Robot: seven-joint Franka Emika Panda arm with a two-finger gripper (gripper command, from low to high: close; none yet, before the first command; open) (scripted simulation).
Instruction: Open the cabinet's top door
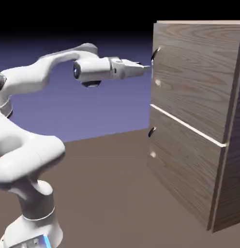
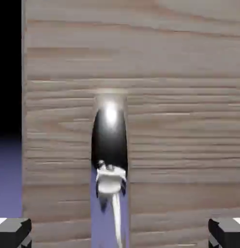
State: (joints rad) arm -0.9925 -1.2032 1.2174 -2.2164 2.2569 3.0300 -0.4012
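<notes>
Cabinet (image 1: 199, 111) cropped at right, tool (image 1: 145, 68) fingers (image 2: 13, 231) wide apart, empty, dark handle (image 2: 110, 135) straight ahead between them

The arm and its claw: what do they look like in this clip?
The arm is glossy white with fat rounded segments and darker grey joint rings; a small blue-lit panel shows at its base. The wrist is a white cylinder with a dark round end cap. The claw has two small blocky grey fingertips. No cables or markings visible.
</notes>
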